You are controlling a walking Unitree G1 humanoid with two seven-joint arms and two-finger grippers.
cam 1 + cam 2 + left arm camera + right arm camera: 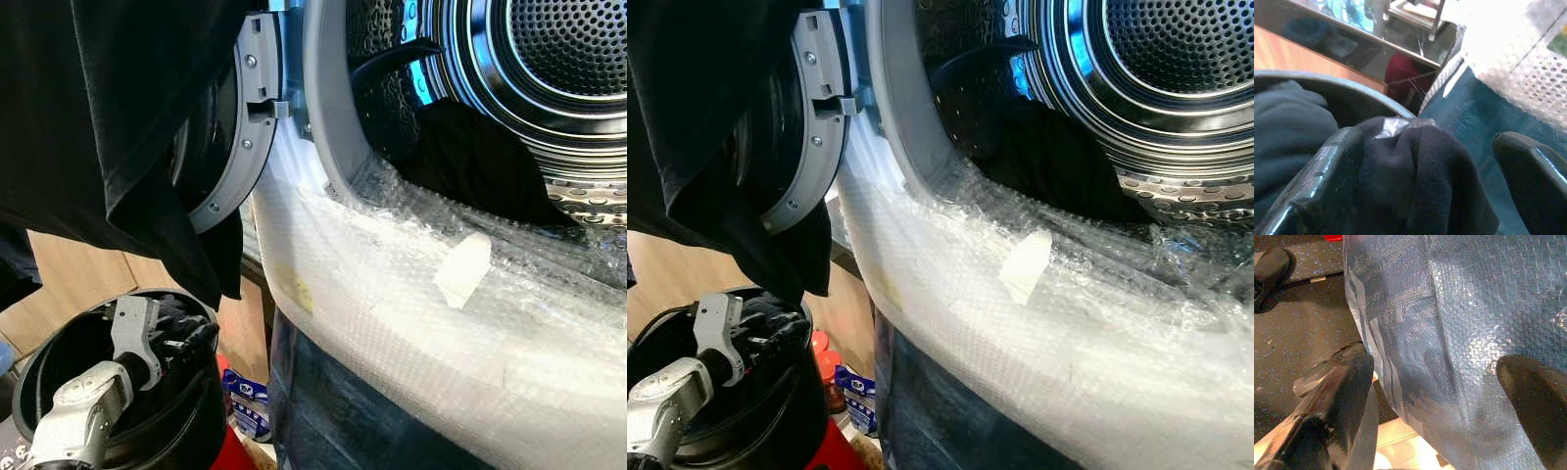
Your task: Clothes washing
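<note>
The washing machine's drum [558, 59] stands open with a black garment [480, 157] lying in its mouth. Another black garment [118, 127] hangs at the upper left in front of the open door [245, 147]. At the lower left, my left gripper [191, 338] reaches into a black bucket [24, 382] of dark clothes [1288, 127]. Its fingers are apart, and a bunch of dark cloth [1415, 176] lies between them against one finger [1327, 181]. My right gripper [1435, 364] is open and holds nothing, low beside a blue woven cover [1459, 308].
Bubble wrap [411, 294] with a strip of tape [462, 269] pads the machine's front rim. Blue sheeting [333, 411] covers the front below it. A blue packet [245, 401] and red items lie on the floor by the bucket. A dark speckled floor [1298, 323] shows under the right gripper.
</note>
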